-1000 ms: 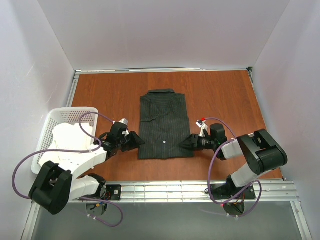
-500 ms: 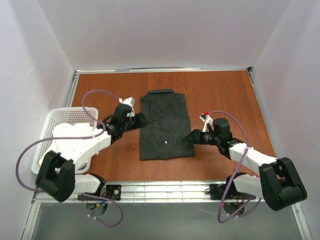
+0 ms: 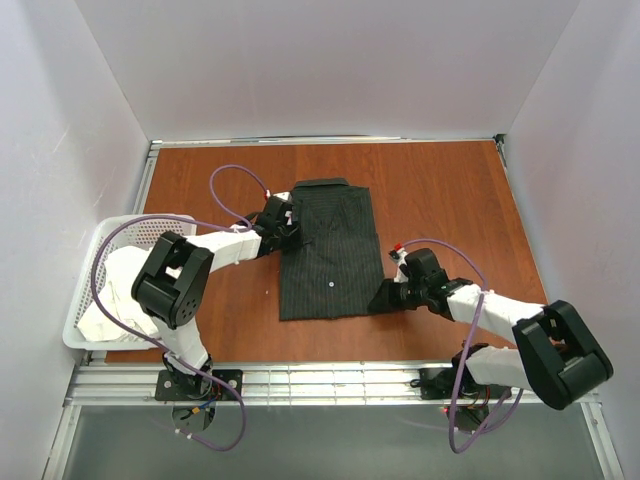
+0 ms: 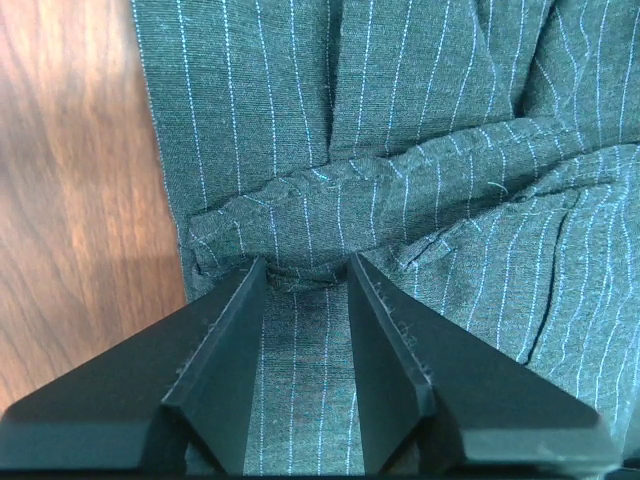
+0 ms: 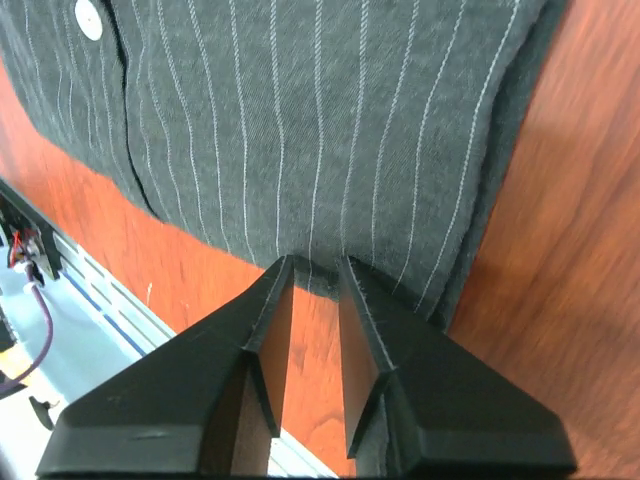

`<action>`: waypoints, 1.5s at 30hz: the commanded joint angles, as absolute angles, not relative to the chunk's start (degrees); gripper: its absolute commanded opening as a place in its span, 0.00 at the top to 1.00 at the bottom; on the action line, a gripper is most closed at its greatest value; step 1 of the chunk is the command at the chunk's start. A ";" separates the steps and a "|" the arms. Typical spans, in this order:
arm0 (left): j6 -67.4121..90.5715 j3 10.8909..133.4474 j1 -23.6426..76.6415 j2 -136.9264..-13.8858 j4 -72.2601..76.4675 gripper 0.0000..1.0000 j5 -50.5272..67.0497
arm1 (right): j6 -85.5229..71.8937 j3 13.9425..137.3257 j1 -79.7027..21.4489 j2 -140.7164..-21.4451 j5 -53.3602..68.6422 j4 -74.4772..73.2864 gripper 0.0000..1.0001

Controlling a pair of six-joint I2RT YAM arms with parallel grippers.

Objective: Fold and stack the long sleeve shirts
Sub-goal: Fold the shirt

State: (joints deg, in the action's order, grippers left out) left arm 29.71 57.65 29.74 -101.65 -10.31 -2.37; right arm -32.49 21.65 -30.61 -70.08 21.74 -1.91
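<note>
Shirt [image 3: 330, 262] folded, L pincer [image 4: 308, 270] on side pucker, R pincer [image 5: 315, 266] at hem

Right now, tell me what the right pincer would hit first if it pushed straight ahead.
The hem of the dark charcoal pinstriped fabric shirt. The right pincer sits with its tips at that edge, though contact is unclear.

The shirt [image 3: 328, 262] is matt, finely woven cloth, the table [image 3: 440, 190] smooth, faintly glossy wood, the basket [image 3: 128, 234] white plastic
</note>
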 commanded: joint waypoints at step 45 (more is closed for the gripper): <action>28.75 72.94 79.71 -104.58 -28.74 0.32 -33.75 | -25.66 32.35 1.85 -52.66 20.92 -21.01 0.01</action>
State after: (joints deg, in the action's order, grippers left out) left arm 32.58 69.60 78.35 -103.90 -25.74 -28.67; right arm -22.20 34.22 1.48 -55.46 20.73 -21.28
